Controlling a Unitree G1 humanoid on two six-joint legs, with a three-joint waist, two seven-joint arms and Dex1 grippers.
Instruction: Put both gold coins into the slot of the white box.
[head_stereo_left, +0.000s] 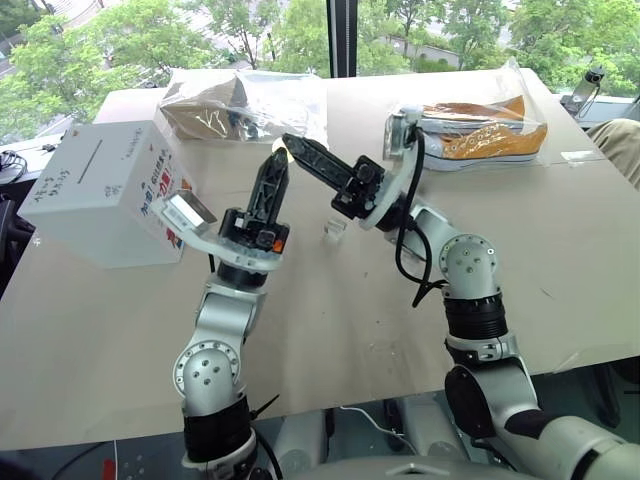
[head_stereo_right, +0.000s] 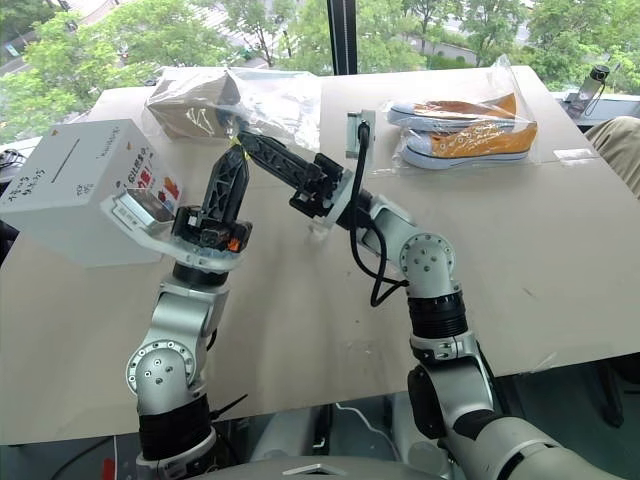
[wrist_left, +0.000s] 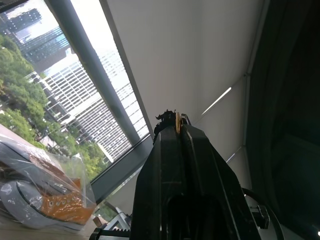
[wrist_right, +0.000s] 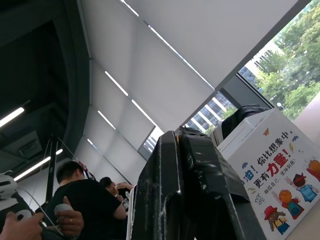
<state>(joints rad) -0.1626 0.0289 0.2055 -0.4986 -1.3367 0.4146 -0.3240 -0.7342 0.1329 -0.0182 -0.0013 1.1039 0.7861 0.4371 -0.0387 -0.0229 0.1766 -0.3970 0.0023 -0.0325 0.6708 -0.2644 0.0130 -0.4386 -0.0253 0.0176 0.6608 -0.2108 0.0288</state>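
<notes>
Left gripper (wrist_left: 176, 125), jaws closed on a gold coin (wrist_left: 177, 122) held edge-on at its tips, which meet the closed right gripper (head_stereo_left: 290, 143). The white box (head_stereo_left: 100, 195) stands to the left; its slot (head_stereo_left: 90, 157) faces up, nearest the left arm.

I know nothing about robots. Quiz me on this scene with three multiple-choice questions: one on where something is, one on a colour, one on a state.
1. Where on the table is the white box?
A) at the robot's left
B) at the robot's right
C) behind the sneakers

2. What colour are the bagged sneakers?
A) blue
B) orange and white
C) black

3. What are the left fingers doing?
A) spread wide, empty
B) pinching a gold coin
C) gripping the box

Answers:
1. A: the box sits by the table's left edge.
2. B: orange uppers and white soles show through the clear bag.
3. B: the coin's edge shows between the shut fingertips.
</notes>
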